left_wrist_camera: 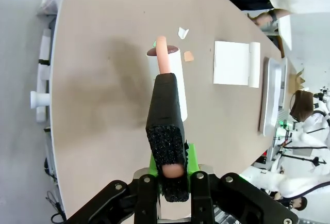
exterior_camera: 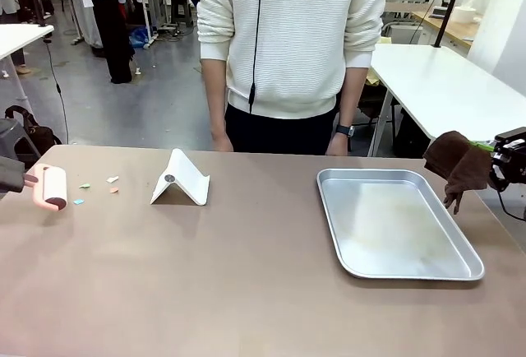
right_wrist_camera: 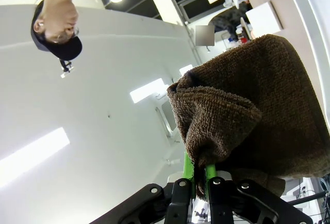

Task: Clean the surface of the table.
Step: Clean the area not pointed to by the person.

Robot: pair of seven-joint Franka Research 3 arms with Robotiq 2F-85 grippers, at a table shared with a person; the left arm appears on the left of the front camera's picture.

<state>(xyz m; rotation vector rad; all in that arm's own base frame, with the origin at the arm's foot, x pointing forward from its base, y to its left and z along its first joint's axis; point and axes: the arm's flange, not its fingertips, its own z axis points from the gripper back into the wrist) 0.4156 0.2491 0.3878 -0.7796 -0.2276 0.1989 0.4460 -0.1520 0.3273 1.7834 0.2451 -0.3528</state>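
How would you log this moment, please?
left gripper: shut on lint roller | right gripper: shut on brown cloth | scraps: on table

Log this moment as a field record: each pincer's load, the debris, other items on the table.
left pincer: shut on pink-handled white lint roller, table's left edge
right pincer: shut on brown terry cloth, right of shiny rectangular metal tray
debris: small paper scraps on brownish matte table, beside roller
other items: white folded stand between scraps and tray
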